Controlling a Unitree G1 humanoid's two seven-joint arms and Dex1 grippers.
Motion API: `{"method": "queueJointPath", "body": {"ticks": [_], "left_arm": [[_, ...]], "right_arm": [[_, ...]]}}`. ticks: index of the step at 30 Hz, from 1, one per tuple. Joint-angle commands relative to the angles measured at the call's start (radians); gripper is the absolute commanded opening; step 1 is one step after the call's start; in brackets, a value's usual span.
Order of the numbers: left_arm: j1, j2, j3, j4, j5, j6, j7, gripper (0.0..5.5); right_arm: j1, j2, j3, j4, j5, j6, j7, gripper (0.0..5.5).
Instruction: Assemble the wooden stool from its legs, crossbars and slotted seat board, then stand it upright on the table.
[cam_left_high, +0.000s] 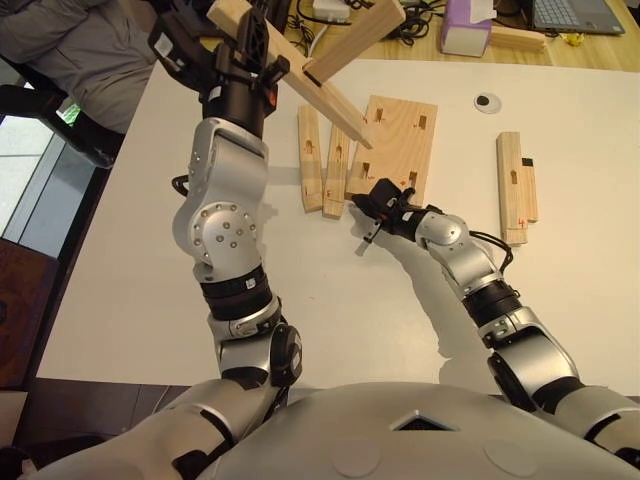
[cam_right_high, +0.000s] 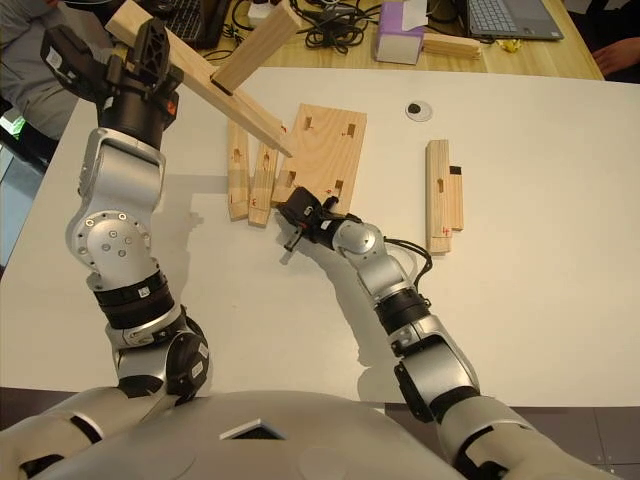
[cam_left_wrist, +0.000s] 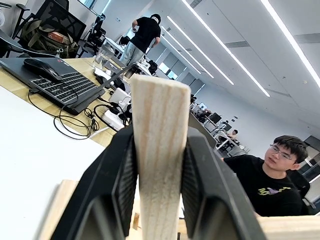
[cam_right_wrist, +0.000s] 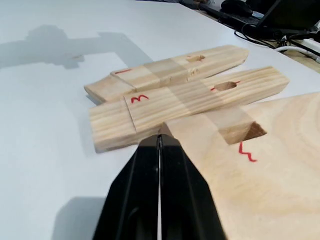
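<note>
One leg (cam_left_high: 330, 100) in left fingers (cam_left_wrist: 120, 190); right fingers (cam_right_wrist: 137, 200) closed at seat board (cam_left_high: 405, 130) edge.

Left arm (cam_left_high: 225, 235): glossy silver rounded shells, with a round joint cover carrying a ring of small dark screws. Below it is a black ribbed band with tiny white print, then a black ball-like joint nearer the torso. Far section is black with a small red mark, and a thin black cable loops at its left side. Left gripper (cam_left_high: 248, 45) is black; fingers (cam_left_wrist: 120, 185) are broad with ribbed inner pads. Right arm (cam_left_high: 500, 300): slimmer silver segments split by black bands, with a black cable along the forearm. Right gripper (cam_right_wrist: 160, 142): black, smooth fingers tapering to a wedge, hairline seam between.
</note>
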Motion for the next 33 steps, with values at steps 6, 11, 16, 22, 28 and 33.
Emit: {"method": "queueJointPath", "body": {"ticks": [6,11,16,22,28,33], "left_arm": [[0.127,-0.034,-0.132,-0.032,0.133,-0.008,-0.014,1.03],[0.131,-0.052,-0.133,-0.027,0.16,-0.014,-0.027,1.03],[0.131,-0.06,-0.128,-0.028,0.171,-0.012,-0.036,1.03],[0.131,-0.063,-0.126,-0.028,0.176,-0.011,-0.04,1.03],[0.131,-0.067,-0.124,-0.028,0.18,-0.009,-0.044,1.03],[0.131,-0.069,-0.122,-0.029,0.183,-0.008,-0.046,1.03]], "right_arm": [[0.385,-0.402,-0.13,-0.489,0.128,0.129,0.274,0.0],[0.408,-0.422,-0.137,-0.523,0.13,0.155,0.281,0.0],[0.409,-0.422,-0.138,-0.529,0.129,0.161,0.282,0.0],[0.409,-0.421,-0.139,-0.53,0.128,0.163,0.282,0.0],[0.409,-0.421,-0.139,-0.53,0.128,0.163,0.282,0.0],[0.409,-0.421,-0.139,-0.53,0.128,0.163,0.282,0.0]]}}
